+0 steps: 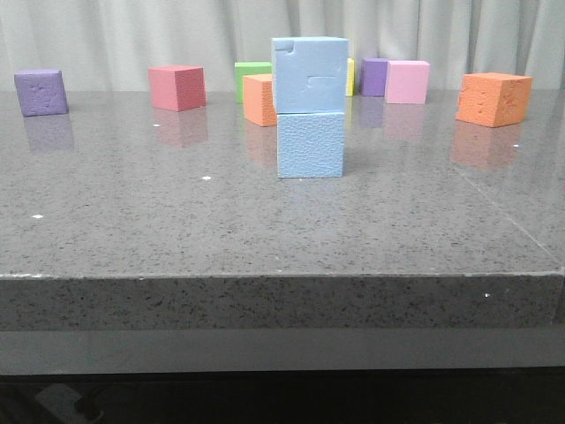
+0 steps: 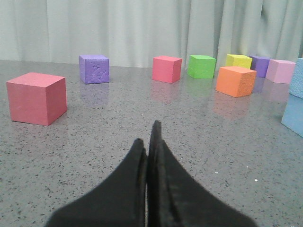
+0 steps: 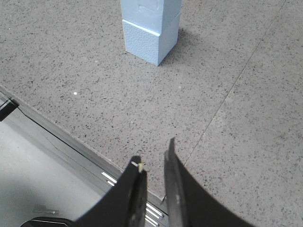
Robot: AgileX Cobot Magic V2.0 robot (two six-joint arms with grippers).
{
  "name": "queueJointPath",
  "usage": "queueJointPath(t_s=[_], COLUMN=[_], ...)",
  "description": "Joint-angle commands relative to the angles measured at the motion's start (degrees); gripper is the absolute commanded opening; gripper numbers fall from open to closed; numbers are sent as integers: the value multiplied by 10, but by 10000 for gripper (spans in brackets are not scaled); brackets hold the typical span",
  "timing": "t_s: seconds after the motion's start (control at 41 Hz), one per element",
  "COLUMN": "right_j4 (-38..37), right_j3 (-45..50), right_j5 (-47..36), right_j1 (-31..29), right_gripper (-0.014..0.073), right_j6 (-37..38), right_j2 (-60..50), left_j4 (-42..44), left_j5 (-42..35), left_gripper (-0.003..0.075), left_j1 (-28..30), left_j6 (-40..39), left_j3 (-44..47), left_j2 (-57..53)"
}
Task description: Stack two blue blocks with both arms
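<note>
- Blue blocks: the upper blue block [image 1: 309, 74] rests on the lower blue block [image 1: 311, 144], forming a two-high column near the middle of the grey table [image 1: 177, 230]. The upper block sits slightly offset toward the left of the lower one in the front view.
- Grippers relative to the column: neither touches it. Both are outside the front view.
- Left gripper [image 2: 150, 137]: fingers pressed together, nothing between them, low over the table. The column shows only at the edge of its wrist view, well apart.
- Right gripper [image 3: 155, 161]: fingers nearly together with a narrow gap, holding nothing, above the table's front edge [image 1: 282, 276]. The column is well apart from it.
- Open room: bare table lies between the column and the front edge, and on both sides of the column.
- Nearest neighbour: an orange block [image 1: 259, 99] just behind and left of the column.
- Back row: purple block [image 1: 41, 92], red block [image 1: 177, 87], green block [image 1: 252, 72], pink block [image 1: 407, 81], second orange block [image 1: 493, 98], near the curtain [image 1: 132, 35].
</note>
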Motion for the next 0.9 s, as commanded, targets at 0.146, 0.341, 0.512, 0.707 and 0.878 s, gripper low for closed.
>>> queueJointPath(t_s=[0.146,0.341,0.512,0.707,0.878], right_j4=[13,13,13,13,13], right_j3=[-13,-13,-13,-13,-13], right_j5=[-30,-30,-30,-30,-30], right_j1=[-4,-4,-4,-4,-4], right_gripper=[127,127,127,127,127], right_j6=[-5,-5,-5,-5,-5], right_j2=[-1,-1,-1,-1,-1], left_j4=[-5,-5,-5,-5,-5], left_j5=[-50,-65,-65,-64,-64], left_gripper=[-20,-20,-20,-20,-20], left_j1=[2,2,2,2,19], left_j6=[13,35,35,35,35], left_j3=[1,1,1,1,1], left_j2=[-10,-10,-10,-10,-11])
